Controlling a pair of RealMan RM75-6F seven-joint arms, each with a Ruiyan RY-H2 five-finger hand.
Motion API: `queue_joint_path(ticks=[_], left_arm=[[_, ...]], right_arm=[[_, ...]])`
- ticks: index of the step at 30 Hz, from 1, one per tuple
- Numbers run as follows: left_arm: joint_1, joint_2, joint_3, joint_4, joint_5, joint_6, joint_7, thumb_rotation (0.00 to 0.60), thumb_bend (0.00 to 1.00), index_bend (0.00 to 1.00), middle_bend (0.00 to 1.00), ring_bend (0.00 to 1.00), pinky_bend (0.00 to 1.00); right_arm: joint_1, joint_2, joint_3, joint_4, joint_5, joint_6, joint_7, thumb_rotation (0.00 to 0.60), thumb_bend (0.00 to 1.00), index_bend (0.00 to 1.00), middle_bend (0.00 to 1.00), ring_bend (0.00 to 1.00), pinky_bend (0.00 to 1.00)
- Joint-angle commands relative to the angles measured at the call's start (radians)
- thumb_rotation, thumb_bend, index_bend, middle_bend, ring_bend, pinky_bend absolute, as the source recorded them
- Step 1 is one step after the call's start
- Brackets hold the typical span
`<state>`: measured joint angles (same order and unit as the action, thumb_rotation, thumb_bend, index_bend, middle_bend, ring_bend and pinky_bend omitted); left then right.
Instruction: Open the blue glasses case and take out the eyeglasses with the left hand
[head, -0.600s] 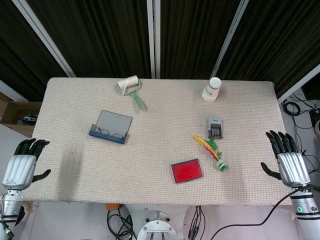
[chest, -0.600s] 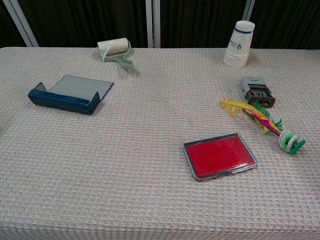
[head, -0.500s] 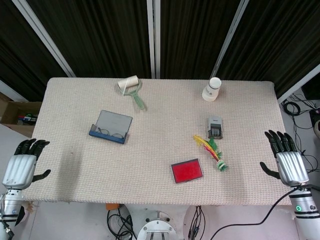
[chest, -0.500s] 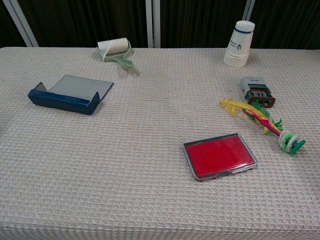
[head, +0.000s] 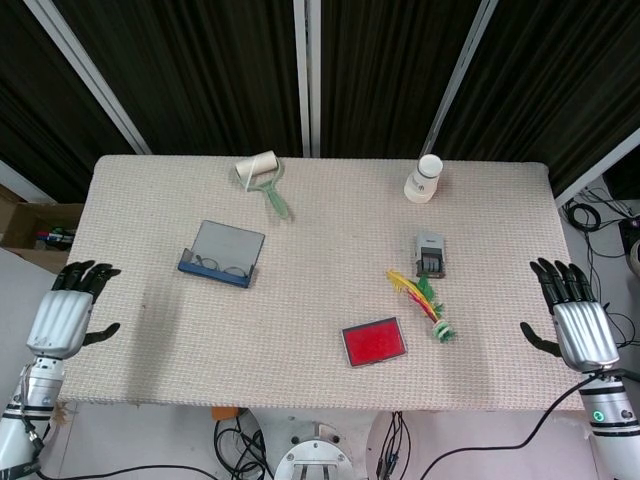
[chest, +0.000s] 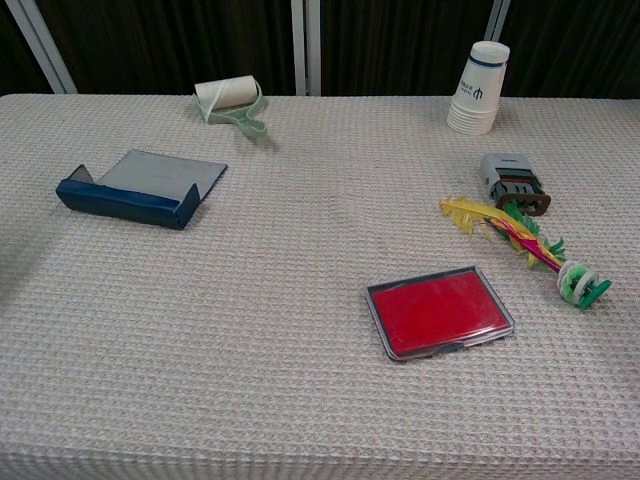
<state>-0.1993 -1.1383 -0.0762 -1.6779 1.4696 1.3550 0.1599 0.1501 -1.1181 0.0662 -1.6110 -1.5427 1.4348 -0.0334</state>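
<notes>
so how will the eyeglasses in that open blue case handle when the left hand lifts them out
The eyeglasses look thin-framed, so probably light and somewhat fragile. They lie low inside the blue case against its front wall, so fingers may snag it. The case looks light and may slide on the table. The left hand is open, well short of it.

Beige woven table (head: 320, 240); dark curtains (head: 200, 70) behind; white floor.

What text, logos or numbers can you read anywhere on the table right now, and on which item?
Paper cup stack: a small dark blue emblem with a thin blue line near the rim; too small to read as words.
Grey stamp: no legible marking.
Red ink pad: no text visible.
Blue glasses case: no text visible.
Nothing else on the table carries readable writing.
</notes>
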Motion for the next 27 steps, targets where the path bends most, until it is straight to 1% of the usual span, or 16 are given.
queue_joint_path(ticks=[1,2,5,7,8,9,11,12,14,15,16,22,27], left_arm=[[-0.104,-0.021,-0.042,-0.004,-0.018,-0.131,-0.046,0.600,0.30,0.24,0.17,0.11,0.13],[-0.127,-0.032,-0.051,0.000,-0.024,-0.160,-0.052,0.600,0.38,0.25,0.16,0.10,0.13],[-0.195,-0.083,-0.077,0.029,-0.042,-0.226,-0.030,0.600,0.54,0.27,0.13,0.09,0.12],[-0.235,-0.120,-0.088,0.046,-0.058,-0.264,0.008,0.589,0.60,0.28,0.12,0.08,0.11],[-0.250,-0.135,-0.091,0.051,-0.068,-0.278,0.027,0.554,0.61,0.28,0.11,0.08,0.11],[-0.264,-0.149,-0.095,0.055,-0.078,-0.291,0.043,0.527,0.62,0.29,0.11,0.08,0.10],[-0.291,-0.179,-0.098,0.064,-0.097,-0.315,0.083,0.430,0.62,0.31,0.11,0.07,0.09],[-0.300,-0.191,-0.098,0.068,-0.106,-0.323,0.099,0.411,0.62,0.32,0.11,0.07,0.09],[-0.318,-0.218,-0.096,0.074,-0.125,-0.336,0.133,0.330,0.62,0.34,0.11,0.07,0.09],[-0.324,-0.230,-0.096,0.076,-0.134,-0.340,0.144,0.314,0.62,0.35,0.11,0.07,0.09],[-0.331,-0.245,-0.095,0.081,-0.145,-0.344,0.160,0.286,0.62,0.35,0.10,0.07,0.09],[-0.363,-0.317,-0.100,0.117,-0.213,-0.350,0.230,0.194,0.61,0.34,0.09,0.07,0.08],[-0.388,-0.359,-0.096,0.139,-0.264,-0.359,0.293,0.175,0.61,0.34,0.09,0.07,0.08]], right_arm=[[-0.001,-0.001,-0.002,0.002,-0.004,0.004,0.003,0.600,0.18,0.04,0.08,0.00,0.06],[-0.001,-0.002,-0.002,0.003,-0.003,0.003,0.003,0.600,0.18,0.04,0.08,0.00,0.06],[0.001,-0.005,-0.002,0.004,0.002,-0.003,0.004,0.600,0.18,0.04,0.08,0.00,0.06],[0.003,-0.007,-0.001,0.006,0.007,-0.007,0.004,0.600,0.18,0.04,0.08,0.00,0.06],[0.004,-0.008,-0.001,0.006,0.009,-0.009,0.004,0.600,0.18,0.04,0.08,0.00,0.06],[0.004,-0.008,0.000,0.006,0.010,-0.010,0.004,0.600,0.18,0.04,0.08,0.00,0.06],[0.006,-0.008,0.002,0.005,0.015,-0.014,0.002,0.600,0.18,0.04,0.08,0.00,0.06],[0.007,-0.009,0.003,0.005,0.016,-0.015,0.001,0.600,0.18,0.04,0.08,0.00,0.06],[0.009,-0.009,0.004,0.006,0.021,-0.019,0.002,0.600,0.18,0.04,0.08,0.00,0.06],[0.010,-0.010,0.005,0.007,0.023,-0.022,0.002,0.600,0.18,0.04,0.08,0.00,0.06],[0.012,-0.010,0.005,0.008,0.025,-0.025,0.002,0.600,0.18,0.04,0.08,0.00,0.06],[0.016,-0.014,0.005,0.018,0.032,-0.034,0.013,0.600,0.18,0.04,0.08,0.00,0.06],[0.015,-0.017,0.004,0.028,0.038,-0.038,0.024,0.600,0.18,0.04,0.08,0.00,0.06]])
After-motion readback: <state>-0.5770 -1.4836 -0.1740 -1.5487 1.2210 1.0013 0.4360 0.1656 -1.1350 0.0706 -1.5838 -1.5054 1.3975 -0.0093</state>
